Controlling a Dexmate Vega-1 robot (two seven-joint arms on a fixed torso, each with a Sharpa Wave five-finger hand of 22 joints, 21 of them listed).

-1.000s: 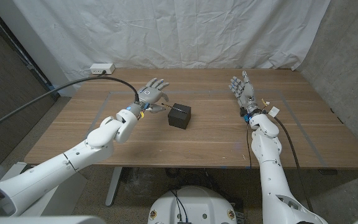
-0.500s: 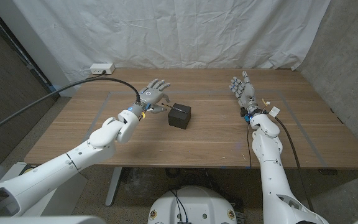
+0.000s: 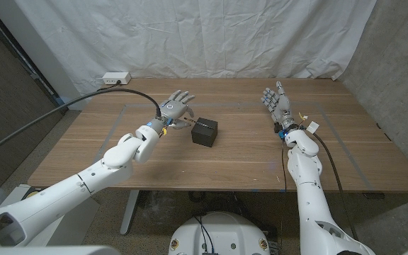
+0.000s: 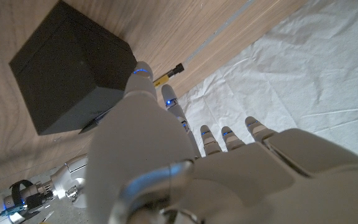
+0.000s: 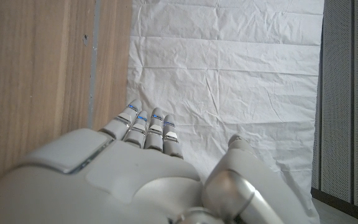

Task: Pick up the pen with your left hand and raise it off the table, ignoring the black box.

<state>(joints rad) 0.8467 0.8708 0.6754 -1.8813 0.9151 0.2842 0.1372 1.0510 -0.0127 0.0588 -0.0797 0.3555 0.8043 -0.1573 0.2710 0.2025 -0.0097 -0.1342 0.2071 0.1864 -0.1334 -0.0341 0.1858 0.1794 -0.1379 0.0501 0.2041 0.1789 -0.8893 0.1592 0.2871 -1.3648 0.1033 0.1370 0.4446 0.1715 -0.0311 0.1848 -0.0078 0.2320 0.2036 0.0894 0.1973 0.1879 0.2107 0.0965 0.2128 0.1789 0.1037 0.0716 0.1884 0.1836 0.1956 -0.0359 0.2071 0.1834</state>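
The left hand (image 3: 173,108) hovers open and empty just beside the black box (image 3: 205,131); the pen (image 4: 168,74) lies across the top of the box beyond its fingertips; reach over the box, then pinch it mid-barrel.

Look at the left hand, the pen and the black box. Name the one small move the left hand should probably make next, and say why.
Probably close the thumb and a finger on the pen. The left hand hovers with fingers spread, holding nothing, and the pen lies just past its fingertips across the top of the black box, which should stay untouched.
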